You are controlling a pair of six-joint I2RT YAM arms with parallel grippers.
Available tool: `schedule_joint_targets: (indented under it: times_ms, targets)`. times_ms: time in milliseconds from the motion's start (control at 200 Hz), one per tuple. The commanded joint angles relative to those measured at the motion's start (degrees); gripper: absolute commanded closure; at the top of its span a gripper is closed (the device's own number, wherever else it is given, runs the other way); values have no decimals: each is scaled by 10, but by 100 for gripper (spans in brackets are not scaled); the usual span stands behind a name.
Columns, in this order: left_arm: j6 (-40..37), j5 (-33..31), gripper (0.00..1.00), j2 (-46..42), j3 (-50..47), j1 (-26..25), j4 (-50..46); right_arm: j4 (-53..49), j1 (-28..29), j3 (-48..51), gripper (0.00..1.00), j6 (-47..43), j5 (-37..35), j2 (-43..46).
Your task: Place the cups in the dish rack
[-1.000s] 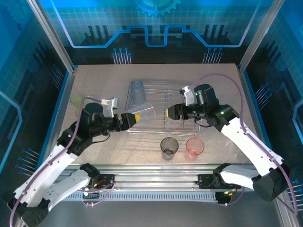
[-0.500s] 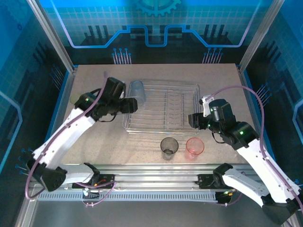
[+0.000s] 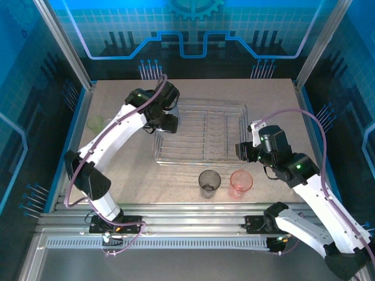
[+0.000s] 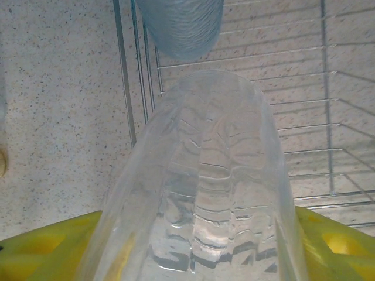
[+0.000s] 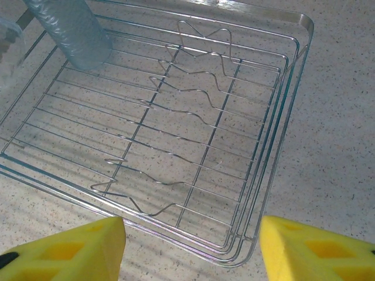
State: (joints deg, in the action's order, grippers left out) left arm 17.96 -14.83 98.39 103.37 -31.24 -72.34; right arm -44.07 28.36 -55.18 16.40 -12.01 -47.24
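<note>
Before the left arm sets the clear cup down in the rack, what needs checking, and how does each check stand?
1. clear cup held in left gripper: ok.
2. Cup over the dish rack wires, at its left side: ok.
3. Gap to the pale blue cup in the rack: ok, but narrow.
4. right gripper open, empty, by the rack's right edge: ok.
5. Cup's height above the wires: cannot tell.
6. grey cup and pink cup upright on the table, away from the drop: ok.
</note>
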Motion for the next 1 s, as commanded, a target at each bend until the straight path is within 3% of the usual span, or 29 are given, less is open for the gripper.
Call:
schedule_joint_targets:
  times_ms: [0, 690, 876, 996]
  targets:
    - [-28, -28, 100, 33, 27, -3, -33, 5, -9, 12, 37, -8, -16, 9]
    - [-69, -70, 100, 193, 85, 18, 0, 12, -19, 45, 37, -15, -26, 36]
    - [-70, -78, 92, 202, 85, 26, 5, 17, -25, 64, 36, -16, -21, 47]
    - [-69, -83, 72, 205, 83, 34, 12, 22, -30, 67, 35, -15, -13, 50]
